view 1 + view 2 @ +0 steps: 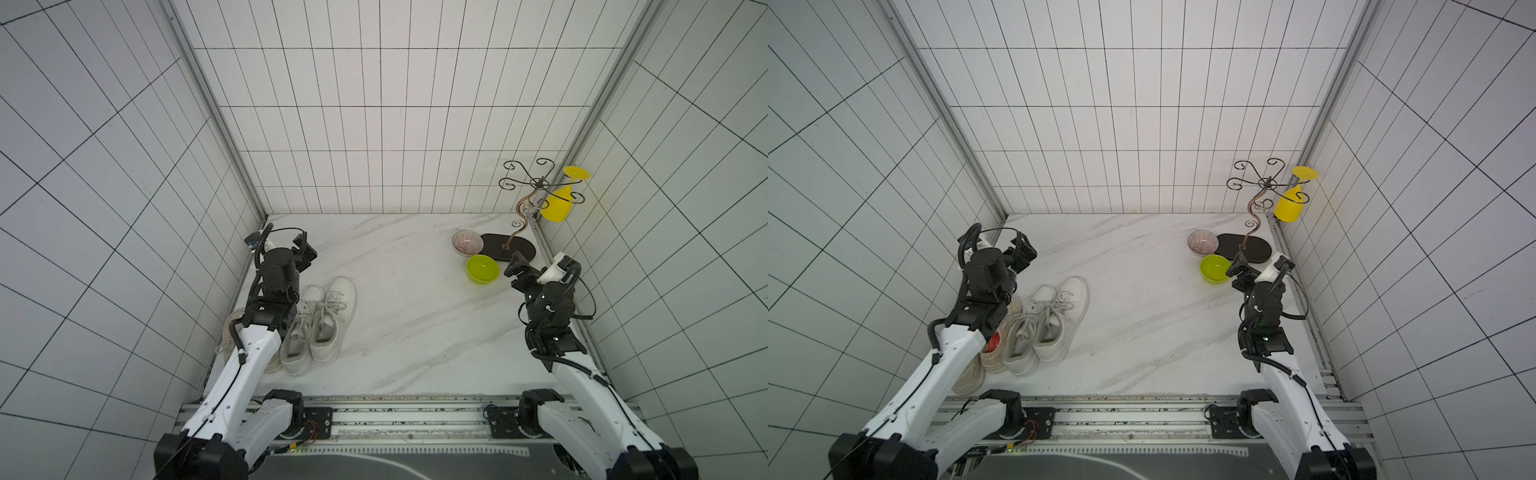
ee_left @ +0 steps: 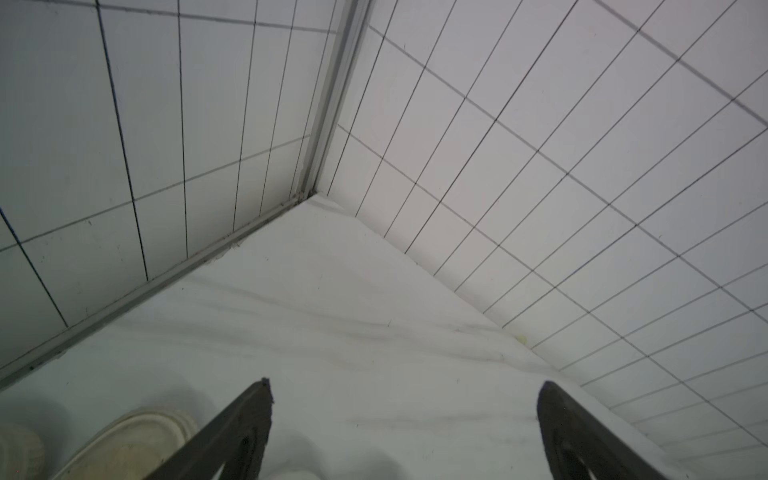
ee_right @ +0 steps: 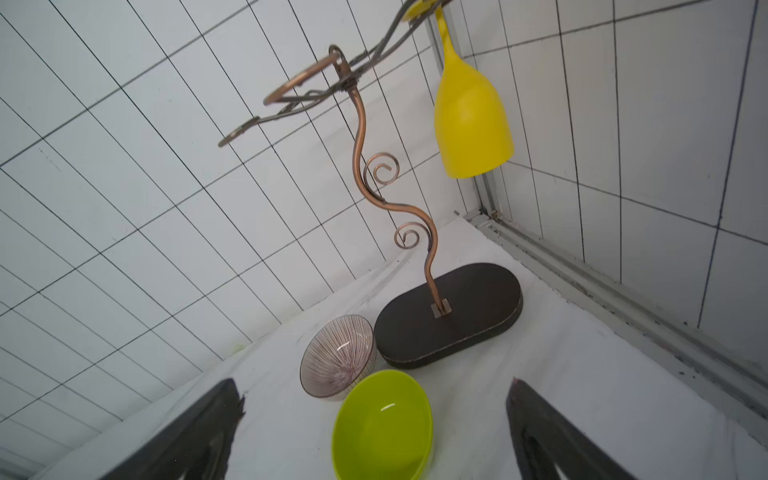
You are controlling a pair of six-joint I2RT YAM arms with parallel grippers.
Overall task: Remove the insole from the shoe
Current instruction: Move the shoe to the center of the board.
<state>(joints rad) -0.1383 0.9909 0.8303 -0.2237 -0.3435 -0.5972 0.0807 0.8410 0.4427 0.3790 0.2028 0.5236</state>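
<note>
Four shoes stand at the near-left of the marble worktop (image 1: 415, 316), toes toward the back wall. A pair of white sneakers (image 1: 338, 295), laced, sits side by side and touching, in plain sight in both top views. Left of them is a pair of beige shoes (image 1: 992, 362), largely covered by the left arm (image 1: 249, 357). A red patch (image 1: 994, 343) shows inside one opening. Insole — not distinguishable from the shoe interiors in any view, and which shoe holds it cannot be told.

The left gripper (image 1: 305, 249) hangs over the worktop beyond the sneakers' toes, aimed at the back-left corner. Its fingers (image 2: 249, 415) stand wide apart and empty. The left wrist view catches pale toe caps at its edge.

The right gripper (image 1: 513, 266) is well apart from the shoes, at the right side, just beside a lime-green bowl (image 1: 482, 269). Its fingers (image 3: 540, 419) are also wide, holding nothing. Behind the green bowl is a striped bowl (image 1: 466, 243), just beside the dark oval base of a copper glass rack (image 1: 508, 248) — a yellow wine glass (image 1: 559, 203) hangs upside down from one of its arms.
</note>
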